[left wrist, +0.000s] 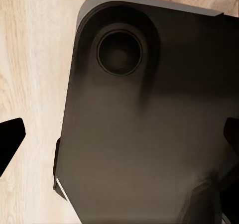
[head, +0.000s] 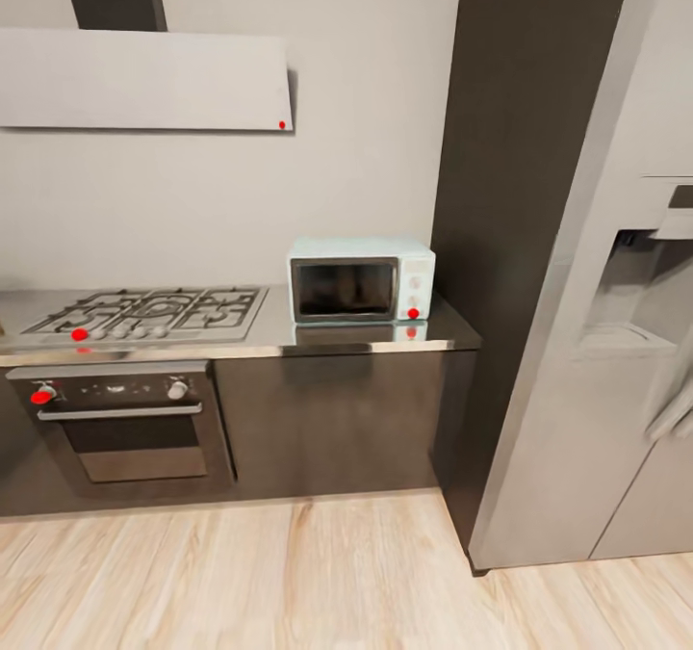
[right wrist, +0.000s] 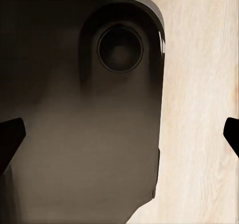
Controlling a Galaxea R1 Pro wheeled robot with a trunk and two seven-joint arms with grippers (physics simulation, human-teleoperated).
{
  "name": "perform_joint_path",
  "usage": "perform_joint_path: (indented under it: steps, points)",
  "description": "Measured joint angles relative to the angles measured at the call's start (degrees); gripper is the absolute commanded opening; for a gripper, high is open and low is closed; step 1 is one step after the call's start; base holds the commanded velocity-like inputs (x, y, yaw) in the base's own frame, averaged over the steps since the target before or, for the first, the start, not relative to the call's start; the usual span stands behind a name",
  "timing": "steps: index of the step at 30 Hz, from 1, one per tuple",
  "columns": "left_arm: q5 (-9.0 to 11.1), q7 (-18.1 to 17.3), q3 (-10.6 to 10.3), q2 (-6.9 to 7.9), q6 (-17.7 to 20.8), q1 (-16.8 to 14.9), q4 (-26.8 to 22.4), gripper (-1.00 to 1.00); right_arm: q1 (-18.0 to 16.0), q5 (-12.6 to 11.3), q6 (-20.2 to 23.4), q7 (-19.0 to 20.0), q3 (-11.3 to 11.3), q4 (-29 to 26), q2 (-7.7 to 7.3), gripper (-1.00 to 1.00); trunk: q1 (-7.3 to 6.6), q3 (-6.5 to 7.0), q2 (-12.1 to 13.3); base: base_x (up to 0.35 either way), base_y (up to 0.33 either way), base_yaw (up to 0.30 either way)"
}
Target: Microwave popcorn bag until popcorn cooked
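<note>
Microwave: we see one microwave (head: 362, 281), pale mint with a dark glass door that is closed, standing on the counter (head: 318, 337) against the wall.
Popcorn bag: we cannot find it on the stretch of counter in the head view.
Counter: one grey reflective top; the microwave sits at its end nearest the tall dark panel (head: 520, 197).
Hob: one gas hob (head: 154, 311) set into the counter, on the side of the microwave away from the panel, apart from it.
Oven: one built-in dark oven (head: 125, 424) under the hob, lower than the microwave.
Hood: one pale flat hood (head: 144, 80) on the wall above the hob.
Fridge: one grey fridge (head: 616, 342) beyond the dark panel from the microwave.
Floor: light wood floor (head: 289, 583) in front of the cabinets.
Left gripper: we see two dark fingers (left wrist: 9, 139) spread wide, nothing between them, over a dark part of the robot's body (left wrist: 149, 124) and the floor.
Right gripper: two dark fingers (right wrist: 10, 137) likewise spread wide and empty, over the same kind of dark body part (right wrist: 79, 109).
</note>
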Motion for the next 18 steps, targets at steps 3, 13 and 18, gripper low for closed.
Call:
perform_joint_path:
  steps: [3,13,18]
  points:
    - [-0.02,0.00,0.00,0.02,0.00,0.00,0.00,1.00,0.00,-0.01,0.00,0.00,-0.01,0.00,0.00,1.00,0.00,0.00,0.00,0.275,-0.126,0.000]
    - [-0.01,0.00,0.06,0.08,0.00,0.00,0.00,1.00,0.00,-0.01,0.00,0.00,-0.06,0.00,0.00,1.00,0.01,0.00,0.00,0.240,-0.127,0.000]
    - [0.03,0.00,0.08,0.09,0.00,0.00,-0.06,1.00,0.00,-0.01,0.04,0.00,-0.03,0.00,0.06,1.00,0.02,0.00,0.00,0.110,-0.052,0.000]
